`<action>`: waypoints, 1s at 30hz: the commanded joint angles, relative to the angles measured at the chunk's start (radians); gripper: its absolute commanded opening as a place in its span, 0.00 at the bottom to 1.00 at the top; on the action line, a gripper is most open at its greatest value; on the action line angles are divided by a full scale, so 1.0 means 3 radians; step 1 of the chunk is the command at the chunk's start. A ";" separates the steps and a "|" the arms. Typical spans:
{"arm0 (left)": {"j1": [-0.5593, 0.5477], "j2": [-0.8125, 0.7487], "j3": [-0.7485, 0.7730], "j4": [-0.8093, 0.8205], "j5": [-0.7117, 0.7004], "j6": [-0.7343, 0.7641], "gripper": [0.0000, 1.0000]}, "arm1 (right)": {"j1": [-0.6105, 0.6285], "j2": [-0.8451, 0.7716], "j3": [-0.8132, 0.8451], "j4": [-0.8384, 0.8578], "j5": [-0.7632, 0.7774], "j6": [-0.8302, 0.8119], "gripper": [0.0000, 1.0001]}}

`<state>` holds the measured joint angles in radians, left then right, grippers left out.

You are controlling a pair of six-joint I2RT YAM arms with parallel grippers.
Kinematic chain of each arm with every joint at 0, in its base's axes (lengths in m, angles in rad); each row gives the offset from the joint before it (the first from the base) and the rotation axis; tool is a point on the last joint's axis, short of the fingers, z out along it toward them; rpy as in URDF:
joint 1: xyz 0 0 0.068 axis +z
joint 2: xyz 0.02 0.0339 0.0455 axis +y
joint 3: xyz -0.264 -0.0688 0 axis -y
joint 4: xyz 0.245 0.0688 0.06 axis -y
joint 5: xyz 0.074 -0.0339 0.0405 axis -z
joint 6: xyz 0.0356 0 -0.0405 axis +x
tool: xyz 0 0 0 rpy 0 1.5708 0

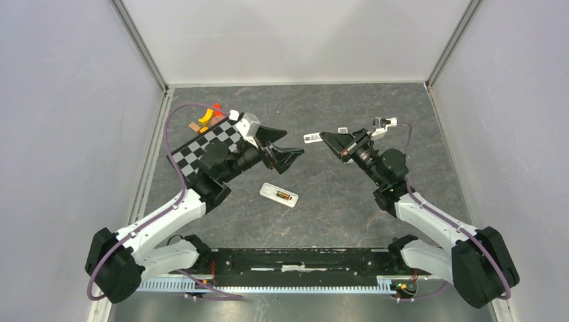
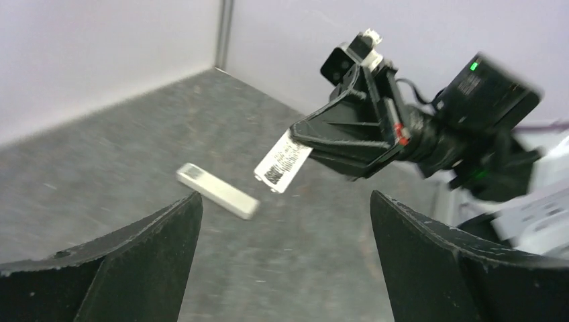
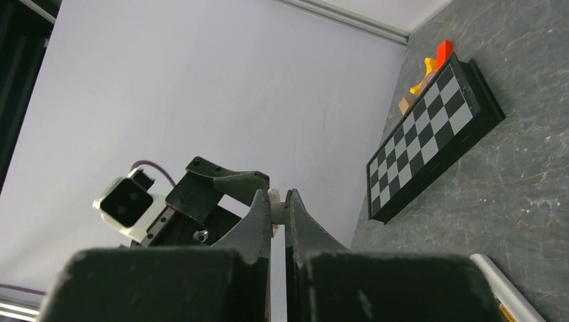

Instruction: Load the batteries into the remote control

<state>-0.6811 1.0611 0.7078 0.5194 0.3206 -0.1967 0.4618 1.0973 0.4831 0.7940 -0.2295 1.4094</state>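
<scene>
The left end effector (image 1: 294, 142) hangs above the middle of the table (image 1: 349, 201) with its jaws spread wide and nothing between them. Just right of it, the right end effector (image 1: 323, 136) is closed on a small white labelled piece (image 2: 283, 161), held clear of the table and pointing left. The remote (image 1: 279, 194) lies flat on the table nearer than both end effectors, about midway between the arms. The batteries (image 1: 286, 196) show as a dark and gold streak in it, too small to count. A white strip (image 2: 217, 190) with a grey patch at one end lies on the table right of the labelled piece. A chessboard (image 1: 204, 151) sits far left, partly under the left arm, with orange and red bits (image 1: 209, 114) at its far corner.
</scene>
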 commanded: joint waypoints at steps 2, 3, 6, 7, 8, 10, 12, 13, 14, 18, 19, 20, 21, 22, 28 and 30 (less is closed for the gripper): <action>0.0005 0.0062 0.0140 -0.0120 -0.0129 -0.2137 0.97 | -0.0017 -0.0120 -0.0030 0.0142 -0.0041 -0.0284 0.00; 0.0008 0.0125 0.0181 -0.0112 -0.0088 -0.2349 0.95 | -0.0016 -0.0096 -0.0028 0.0181 -0.0135 -0.0261 0.00; 0.0020 0.0339 0.0247 -0.0009 0.0061 -0.2723 0.86 | -0.0023 0.0022 -0.0056 0.0404 -0.0490 -0.0100 0.00; 0.0028 0.0414 0.0260 0.0075 0.0125 -0.2789 0.82 | -0.0021 0.0062 -0.0081 0.0540 -0.0598 -0.0035 0.00; 0.0035 0.0469 0.0264 0.0128 0.0157 -0.2868 0.79 | -0.0024 0.0092 -0.0124 0.0692 -0.0648 0.0042 0.00; 0.0051 0.0580 0.0282 0.0199 0.0217 -0.2961 0.71 | -0.0021 0.0107 -0.0181 0.0846 -0.0691 0.0098 0.00; 0.0051 0.0666 0.0286 0.0308 0.0279 -0.3062 0.61 | -0.0018 0.0094 -0.0172 0.0787 -0.0710 0.0040 0.00; 0.0052 0.0694 0.0279 0.0386 0.0321 -0.3120 0.57 | -0.0021 0.0088 -0.0164 0.0740 -0.0719 -0.0001 0.00; 0.0052 0.0721 0.0274 0.0436 0.0352 -0.3166 0.51 | -0.0021 0.0081 -0.0163 0.0708 -0.0711 -0.0016 0.00; 0.0055 0.0763 0.0269 0.0524 0.0482 -0.3280 0.32 | -0.0022 0.0116 -0.0161 0.0661 -0.0708 -0.0063 0.00; 0.0060 0.0753 0.0267 0.0520 0.0506 -0.3294 0.31 | -0.0021 0.0128 -0.0168 0.0657 -0.0705 -0.0070 0.00; 0.0075 0.0738 0.0265 0.0504 0.0541 -0.3303 0.31 | -0.0021 0.0135 -0.0177 0.0656 -0.0698 -0.0071 0.00; 0.0083 0.0713 0.0264 0.0480 0.0566 -0.3295 0.30 | -0.0019 0.0146 -0.0179 0.0661 -0.0690 -0.0075 0.00; 0.0096 0.0691 0.0270 0.0436 0.0574 -0.3276 0.29 | -0.0023 0.0158 -0.0183 0.0658 -0.0685 -0.0085 0.00; 0.0142 0.0623 0.0295 0.0267 0.0687 -0.3223 0.29 | -0.0021 0.0163 -0.0203 0.0666 -0.0585 -0.0127 0.00; 0.0148 0.0615 0.0284 0.0213 0.0705 -0.3186 0.27 | -0.0021 0.0173 -0.0190 0.0667 -0.0590 -0.0133 0.00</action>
<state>-0.6445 1.2873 0.7544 0.5858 0.4828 -1.1374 0.4572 1.1435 0.4274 0.9493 -0.4194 1.3994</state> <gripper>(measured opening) 0.288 0.043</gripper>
